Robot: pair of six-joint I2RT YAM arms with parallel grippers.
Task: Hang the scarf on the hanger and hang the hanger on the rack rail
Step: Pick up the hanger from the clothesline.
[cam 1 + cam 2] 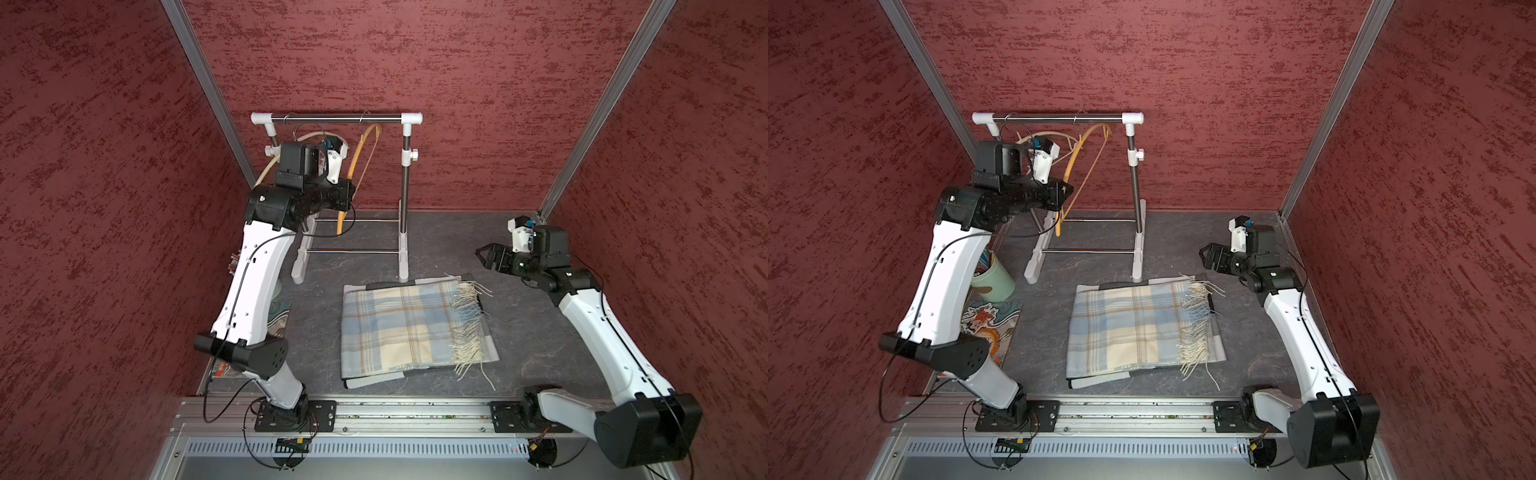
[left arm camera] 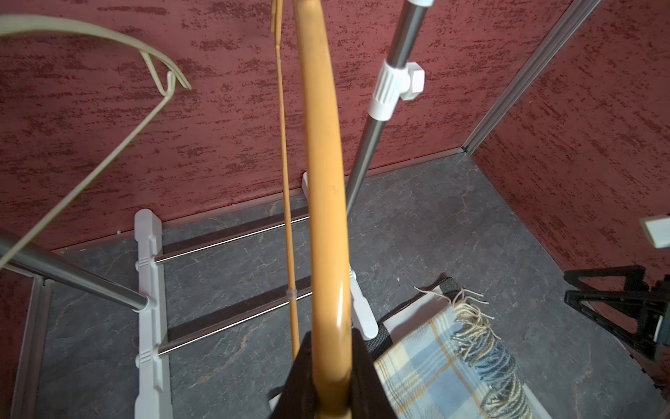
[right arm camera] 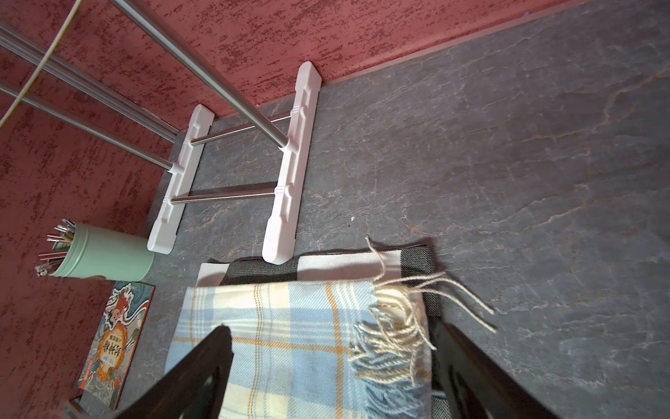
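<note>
The folded blue and cream plaid scarf [image 1: 407, 328] [image 1: 1129, 328] lies flat on the table, with its fringe [image 3: 391, 341] toward the right. An orange wooden hanger [image 1: 362, 156] [image 1: 1082, 151] [image 2: 324, 163] hangs from the top rail of the rack [image 1: 336, 117] [image 1: 1059, 118]. My left gripper [image 1: 348, 194] [image 1: 1064, 193] [image 2: 331, 366] is shut on the lower end of that hanger's arm. My right gripper [image 1: 484, 257] [image 1: 1204, 257] [image 3: 330, 359] stands open, raised above the scarf's far right corner. It holds nothing, and the scarf shows between its fingers.
A cream hanger [image 2: 108, 36] [image 1: 1054, 135] also hangs on the rail, by the left post. A grey, black and white cloth [image 3: 326, 270] lies under the scarf. A green cup of pens [image 1: 994, 282] [image 3: 108, 255] and a picture booklet [image 1: 988, 328] [image 3: 112, 344] sit at the left wall.
</note>
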